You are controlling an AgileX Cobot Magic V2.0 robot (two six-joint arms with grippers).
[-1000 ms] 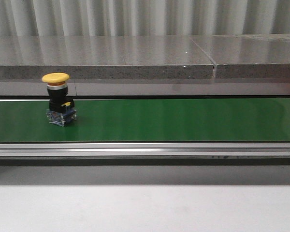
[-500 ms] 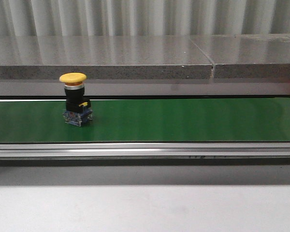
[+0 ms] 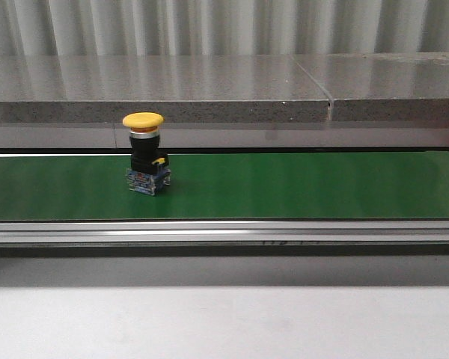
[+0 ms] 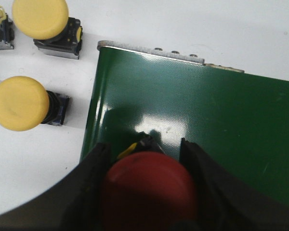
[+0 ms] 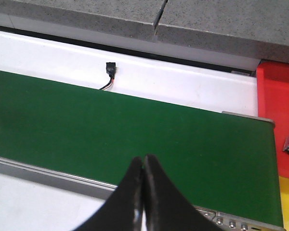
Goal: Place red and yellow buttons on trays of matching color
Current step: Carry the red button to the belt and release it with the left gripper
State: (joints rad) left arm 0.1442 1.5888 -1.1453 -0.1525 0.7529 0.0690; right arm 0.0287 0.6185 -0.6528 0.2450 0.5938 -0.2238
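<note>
Progress: early | yellow button [image 3: 145, 163] being carried on green belt [image 3: 299, 187], at 9 o'clock — unsorted | red button [image 4: 149, 190] being gripped by left fingers [image 4: 94, 183] | right fingers [image 5: 143, 192] closed, empty | red tray [image 5: 279, 110] being left partly filled

yellow-capped button [image 3: 144, 155], green belt [image 3: 299, 185]

We see a green belt [image 3: 299, 185] carrying one yellow button [image 3: 145, 154], upright. Beside the belt's end, two more yellow buttons [image 4: 20, 102] lie on the white tabletop [image 4: 33, 159].
</note>
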